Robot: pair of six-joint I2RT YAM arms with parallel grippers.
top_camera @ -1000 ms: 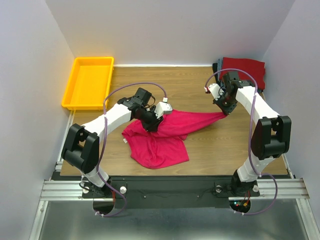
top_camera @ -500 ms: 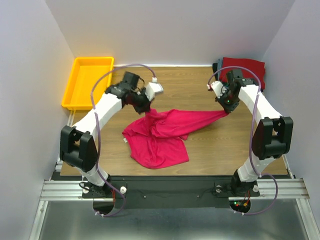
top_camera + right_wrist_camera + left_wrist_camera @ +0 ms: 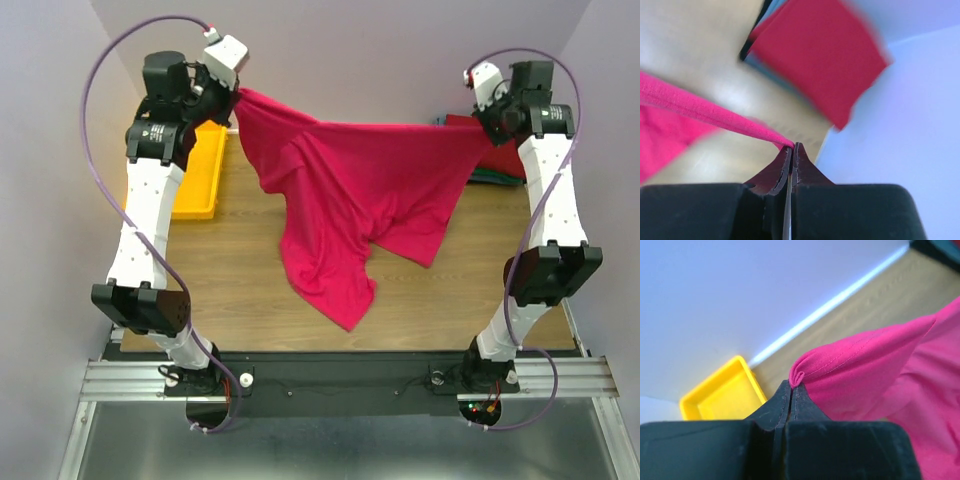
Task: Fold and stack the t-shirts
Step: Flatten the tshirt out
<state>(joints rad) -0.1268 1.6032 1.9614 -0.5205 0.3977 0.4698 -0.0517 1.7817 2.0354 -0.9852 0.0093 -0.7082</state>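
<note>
The crimson t-shirt (image 3: 350, 200) hangs spread in the air between my two raised arms, its lower folds drooping toward the table. My left gripper (image 3: 238, 93) is shut on its left top corner, seen as a pinched hem in the left wrist view (image 3: 799, 376). My right gripper (image 3: 488, 128) is shut on the right top corner, a taut strip of cloth in the right wrist view (image 3: 715, 112). The stack of folded shirts (image 3: 820, 55), darker red on top with dark and teal edges, lies at the back right, mostly hidden behind the right arm in the top view (image 3: 505, 170).
A yellow plastic tray (image 3: 195, 185) sits at the back left, partly behind the left arm, and shows in the left wrist view (image 3: 720, 395). The wooden table (image 3: 220, 290) is walled by white panels on the left, back and right.
Both arms rose high and apart, lifting the crimson shirt off the table; it now hangs stretched between the grippers instead of lying crumpled.
</note>
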